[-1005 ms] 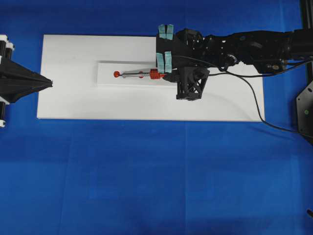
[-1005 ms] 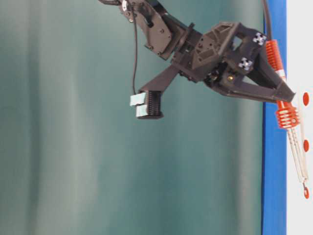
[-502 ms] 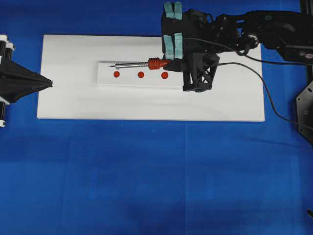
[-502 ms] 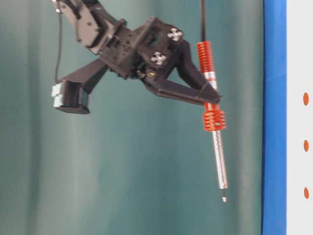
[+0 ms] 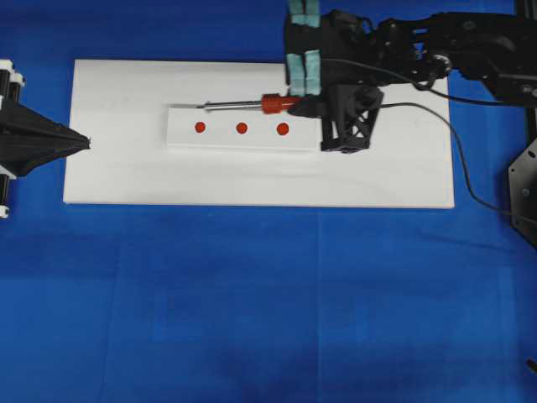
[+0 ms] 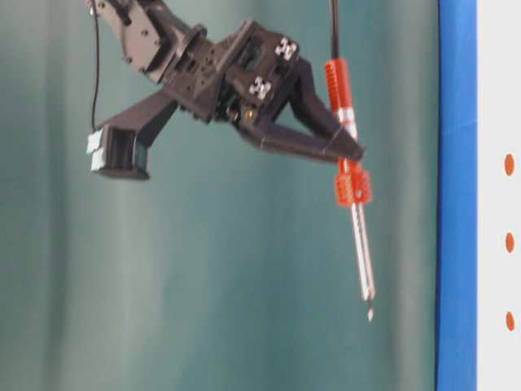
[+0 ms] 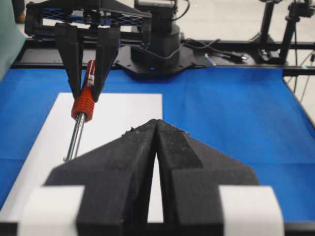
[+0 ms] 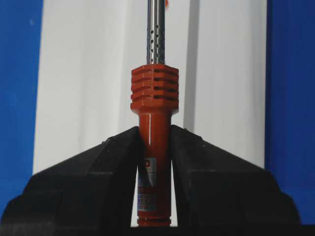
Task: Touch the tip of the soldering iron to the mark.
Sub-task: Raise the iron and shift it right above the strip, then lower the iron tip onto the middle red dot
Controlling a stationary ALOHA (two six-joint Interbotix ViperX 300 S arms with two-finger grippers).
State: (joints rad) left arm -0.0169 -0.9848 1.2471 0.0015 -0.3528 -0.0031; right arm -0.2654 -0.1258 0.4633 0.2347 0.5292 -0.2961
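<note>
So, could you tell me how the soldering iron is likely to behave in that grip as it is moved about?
The soldering iron looks stiff, so its tip should follow the wrist. The right gripper pinches only the smooth round handle, so it might pivot or slip. The trailing black cord may tug slightly.

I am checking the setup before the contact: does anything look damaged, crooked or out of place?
Nothing stands out. The right gripper holds the soldering iron straight by its red handle, lifted off the white strip. The three red dots lie in an even row, the mark on the left.
</note>
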